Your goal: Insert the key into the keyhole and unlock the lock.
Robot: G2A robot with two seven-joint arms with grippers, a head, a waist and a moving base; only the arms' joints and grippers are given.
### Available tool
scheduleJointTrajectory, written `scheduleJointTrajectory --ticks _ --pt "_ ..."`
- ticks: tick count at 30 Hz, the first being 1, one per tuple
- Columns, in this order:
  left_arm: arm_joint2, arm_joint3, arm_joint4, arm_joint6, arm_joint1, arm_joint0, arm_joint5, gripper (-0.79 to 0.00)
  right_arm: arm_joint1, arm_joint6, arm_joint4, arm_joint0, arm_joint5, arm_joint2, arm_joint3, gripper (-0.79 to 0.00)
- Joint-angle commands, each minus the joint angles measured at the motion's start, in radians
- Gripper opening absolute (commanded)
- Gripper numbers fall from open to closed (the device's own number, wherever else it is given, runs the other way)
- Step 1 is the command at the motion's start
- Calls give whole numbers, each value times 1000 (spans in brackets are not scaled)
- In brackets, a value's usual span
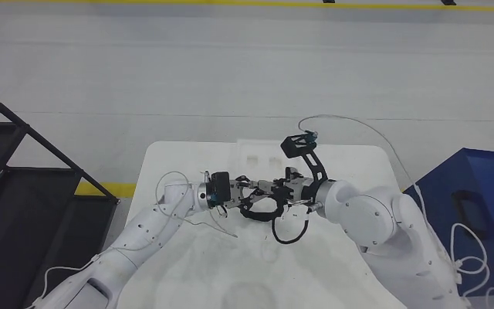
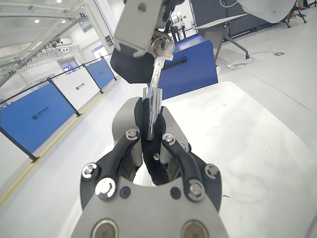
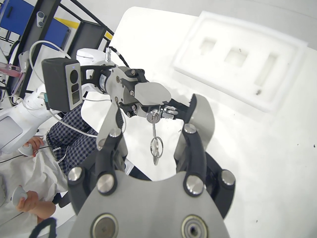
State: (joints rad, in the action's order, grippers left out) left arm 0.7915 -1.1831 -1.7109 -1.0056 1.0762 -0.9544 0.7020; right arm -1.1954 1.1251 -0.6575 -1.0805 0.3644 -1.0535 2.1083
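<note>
My left gripper [image 2: 150,115] is shut on a chrome lock cylinder [image 2: 153,105] and holds it above the white table [image 1: 193,263]. A silver key [image 2: 161,53] sits with its blade in the keyhole; its head and ring [image 3: 156,147] hang free from the lock [image 3: 152,117]. My right gripper [image 3: 155,125] is open, one finger on each side of the key without touching it. In the top view the two grippers meet over the table's middle, left gripper [image 1: 231,193] facing right gripper [image 1: 272,199].
A white foam tray [image 3: 237,58] with three recesses lies at the table's far edge [image 1: 262,158]. A blue cabinet [image 1: 463,208] stands to the right of the table and a black rack [image 1: 38,201] to the left.
</note>
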Motion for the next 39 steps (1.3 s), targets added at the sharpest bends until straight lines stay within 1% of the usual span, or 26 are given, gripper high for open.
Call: scheduleJointTrajectory --ticks 1,4,5,7,9,13,14,15,17,19,23,31,33,35,36,37,39 --pt "2 8 33 16 2 -2 23 -785 0 -38 29 6 -83 -10 3 0" --pt "5 18 98 53 6 -1 88 -785 7 -80 48 5 -244 -38 -7 0" --pt "5 21 116 70 7 0 108 -785 11 -79 31 2 -297 -48 -16 0" --pt "10 27 173 101 10 0 157 -785 18 -82 63 -10 -405 -70 -26 0" --pt "15 34 242 138 13 0 218 -785 27 -75 74 -24 -537 -93 -36 0" --pt "29 29 342 260 14 14 306 -785 44 -100 87 -63 -721 -156 -48 0" --pt "30 27 363 298 14 18 310 -785 48 -97 72 -73 -759 -172 -47 0" --pt "26 19 389 331 14 21 310 -785 52 -107 91 -87 -788 -185 -46 0" --pt "15 12 433 413 11 40 310 -785 60 -106 117 -108 -835 -221 -41 0" --pt "7 3 503 459 7 50 310 -785 66 -110 140 -129 -864 -254 -45 0" --pt "-22 -19 630 543 -4 71 310 -785 66 -110 140 -129 -864 -254 -45 0" --pt "-70 -44 803 701 -22 111 310 -785 66 -116 134 -131 -866 -252 -43 0" --pt "-81 -51 827 729 -24 121 310 -785 72 -91 95 -117 -943 -238 -41 0" --pt "-88 -56 841 747 -27 133 310 -785 79 -42 12 -83 -1024 -229 -39 0" --pt "-88 -55 845 749 -28 139 310 -785 80 -57 3 -72 -1061 -228 -46 0" --pt "-89 -54 849 750 -29 142 310 -785 84 -47 -43 -59 -1087 -232 -52 0" --pt "-94 -52 853 753 -30 146 310 -785 87 -74 -81 -47 -1126 -232 -51 0"
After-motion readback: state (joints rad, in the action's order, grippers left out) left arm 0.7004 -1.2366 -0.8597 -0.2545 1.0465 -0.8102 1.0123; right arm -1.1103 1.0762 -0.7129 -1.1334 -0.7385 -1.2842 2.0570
